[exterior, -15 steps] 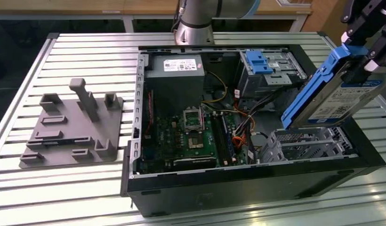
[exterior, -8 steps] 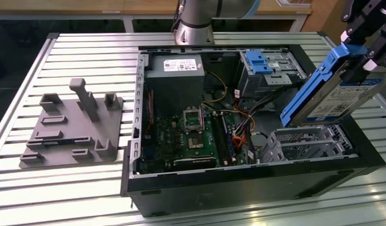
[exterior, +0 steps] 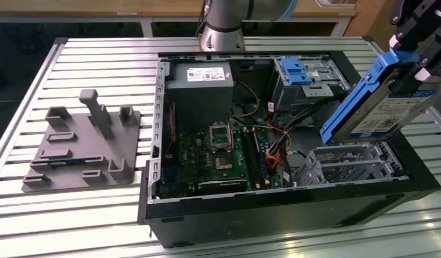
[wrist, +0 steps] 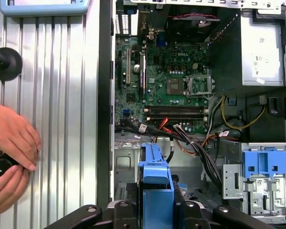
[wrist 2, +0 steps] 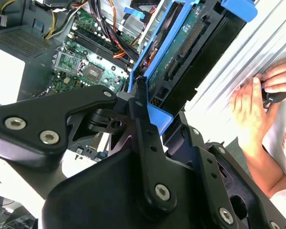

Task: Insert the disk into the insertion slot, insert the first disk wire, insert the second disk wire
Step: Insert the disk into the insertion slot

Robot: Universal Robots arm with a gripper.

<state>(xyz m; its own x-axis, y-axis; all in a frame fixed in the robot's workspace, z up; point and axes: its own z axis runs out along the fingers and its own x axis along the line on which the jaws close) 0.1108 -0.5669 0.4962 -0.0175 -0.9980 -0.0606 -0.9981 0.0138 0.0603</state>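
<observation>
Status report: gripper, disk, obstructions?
Gripper shut on silver hard drive in blue carrier. Drive tilted above silver perforated metal cage, not inserted. Black-orange cables beside cage.

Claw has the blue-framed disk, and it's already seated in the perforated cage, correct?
Not seated. The claw does grip the disk, but the exterior view shows the disk held tilted above the perforated cage, not inside it.
</observation>
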